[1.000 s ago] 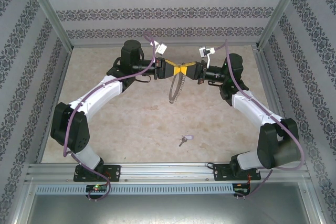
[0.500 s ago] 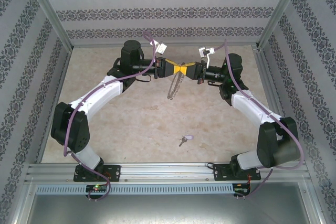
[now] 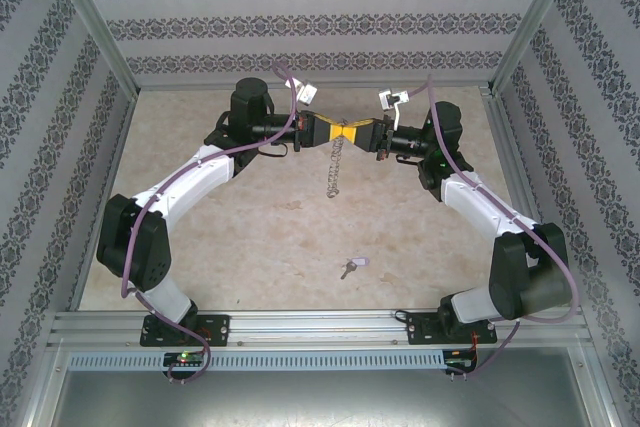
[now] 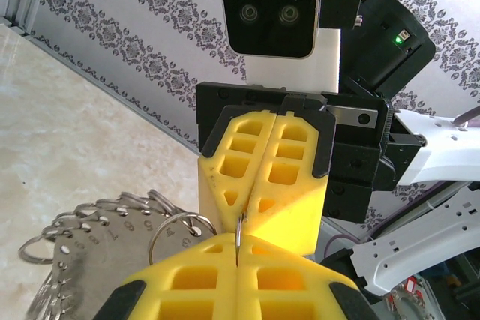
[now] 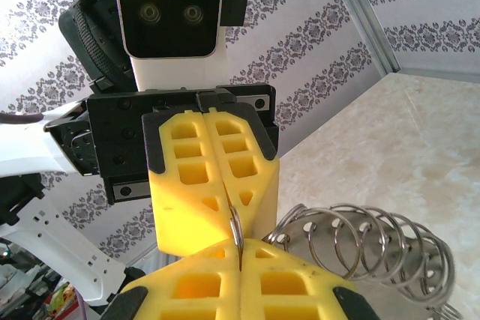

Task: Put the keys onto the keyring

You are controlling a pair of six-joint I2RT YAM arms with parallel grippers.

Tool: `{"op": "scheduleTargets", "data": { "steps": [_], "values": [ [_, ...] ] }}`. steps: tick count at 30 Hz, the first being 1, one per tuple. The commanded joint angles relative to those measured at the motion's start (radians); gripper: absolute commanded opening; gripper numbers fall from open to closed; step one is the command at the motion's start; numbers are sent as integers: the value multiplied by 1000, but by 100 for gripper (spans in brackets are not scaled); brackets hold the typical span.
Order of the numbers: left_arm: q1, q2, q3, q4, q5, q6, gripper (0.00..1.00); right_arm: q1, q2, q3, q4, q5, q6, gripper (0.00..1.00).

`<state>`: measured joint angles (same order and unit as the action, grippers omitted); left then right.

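Up close, the left gripper [image 4: 238, 264] shows at the bottom of its wrist view with its yellow pads pressed flat together. A thin wire loop of the keyring [image 4: 97, 251] is nipped in the seam, and the frame edge cuts off the pads' lower part. Tip to tip against it stands the right gripper [image 4: 255, 207], closed too. In the right wrist view the same wire runs into that gripper's own seam, so both clamp the keyring.

Lower left in the left wrist view, the keyring shows a grey rim stamped with digits that are hard to read, fringed with small silvery rings. Its bottom part is cut off. Lower right in the right wrist view, the rings overlap too much to count.

From the top view the grippers meet in the upper middle, and the keyring hangs below them edge-on as a thin streak. Its hoop shape is lost, and I cannot tell whether its lower end touches the table [image 3: 250, 237]. The key [image 3: 350, 266] lies on the table in the lower middle, well apart from the keyring. It is too small to make out beyond a dark bit with a pale tag.
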<state>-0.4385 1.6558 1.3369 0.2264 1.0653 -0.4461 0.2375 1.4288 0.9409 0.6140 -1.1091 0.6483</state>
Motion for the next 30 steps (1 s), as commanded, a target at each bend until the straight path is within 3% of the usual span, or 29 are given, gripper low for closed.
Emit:
{"op": "scheduleTargets", "data": {
  "steps": [1,5,7,9,10,15,19,23,30],
  "values": [
    [-17,-35,-16,53,20,18,0,0,-1,18,53,-3,-15,0],
    [-16,-54,-21,9,5,74,0,-4,-4,18,49,-2,-12,0],
    [-16,-71,-17,-54,-14,148,0,-18,-14,12,43,19,2,29],
    [-18,-90,-3,-146,-42,248,0,-42,-31,-3,37,41,19,45],
    [-18,-103,3,-186,-56,302,0,-59,-43,-10,21,56,27,49],
    [-23,-148,7,-282,-119,511,0,-139,-102,-69,-42,157,85,56],
    [-23,-172,-55,-196,-111,629,0,-171,-143,-125,-99,218,113,57],
    [-24,-199,-150,9,-104,663,0,-175,-182,-170,-177,244,86,58],
    [-26,-194,-144,138,-96,635,0,-175,-178,-231,-223,254,74,58]
  ]
}}
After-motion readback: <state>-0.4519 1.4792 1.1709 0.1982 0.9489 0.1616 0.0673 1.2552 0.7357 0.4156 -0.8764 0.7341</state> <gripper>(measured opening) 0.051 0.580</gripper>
